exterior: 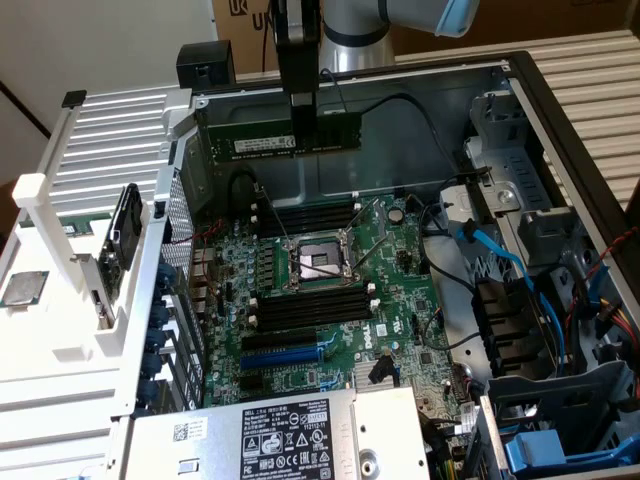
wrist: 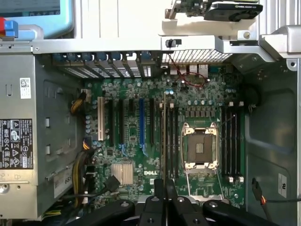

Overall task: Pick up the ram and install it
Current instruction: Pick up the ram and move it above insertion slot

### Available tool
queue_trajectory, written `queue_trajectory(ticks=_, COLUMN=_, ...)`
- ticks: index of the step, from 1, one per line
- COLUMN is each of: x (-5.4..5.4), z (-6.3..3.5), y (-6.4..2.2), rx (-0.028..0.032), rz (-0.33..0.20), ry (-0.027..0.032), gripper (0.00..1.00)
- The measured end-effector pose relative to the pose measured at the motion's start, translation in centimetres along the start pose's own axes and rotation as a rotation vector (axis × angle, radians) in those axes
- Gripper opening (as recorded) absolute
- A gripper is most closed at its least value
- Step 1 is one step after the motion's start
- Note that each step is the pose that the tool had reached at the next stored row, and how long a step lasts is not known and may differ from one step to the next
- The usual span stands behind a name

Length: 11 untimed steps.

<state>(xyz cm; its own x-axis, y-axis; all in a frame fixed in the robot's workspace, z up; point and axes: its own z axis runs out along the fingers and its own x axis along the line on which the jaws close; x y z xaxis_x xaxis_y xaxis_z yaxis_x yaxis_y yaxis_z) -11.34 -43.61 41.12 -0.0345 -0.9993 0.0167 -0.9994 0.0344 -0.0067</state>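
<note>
The black two-fingered gripper (exterior: 303, 130) is pinching the long, thin, dark green ram stick (exterior: 250, 141) mid-length, fingers nearly closed; it is hanging level above the black memory slots (exterior: 305, 305), seemingly for straight seating.

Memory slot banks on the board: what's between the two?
The CPU socket, in its metal frame, sits between the memory slot banks. Both the exterior and wrist views show it.

We count one ram (exterior: 250, 135), one processor socket (exterior: 315, 262), one blue expansion slot (exterior: 285, 352) and one white slot (wrist: 100, 118). We see two banks of black memory slots (exterior: 310, 305), one on each side of the socket, plus one finned heatsink (wrist: 122, 173) and one power supply (exterior: 290, 435).
</note>
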Motion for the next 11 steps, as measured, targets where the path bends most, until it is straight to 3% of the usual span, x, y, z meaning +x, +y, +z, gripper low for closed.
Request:
queue_trajectory(ticks=4, x=0.0, z=0.73, y=-0.01, rx=0.0000, rz=-0.002, ry=0.0000, gripper=0.12)
queue_trajectory(ticks=9, x=0.1, z=2.63, y=-0.07, rx=0.0000, rz=-0.002, ry=0.0000, gripper=0.12)
queue_trajectory(ticks=11, x=0.0, z=3.42, y=-0.73, rx=0.0000, rz=-0.002, ry=0.0001, gripper=0.12)
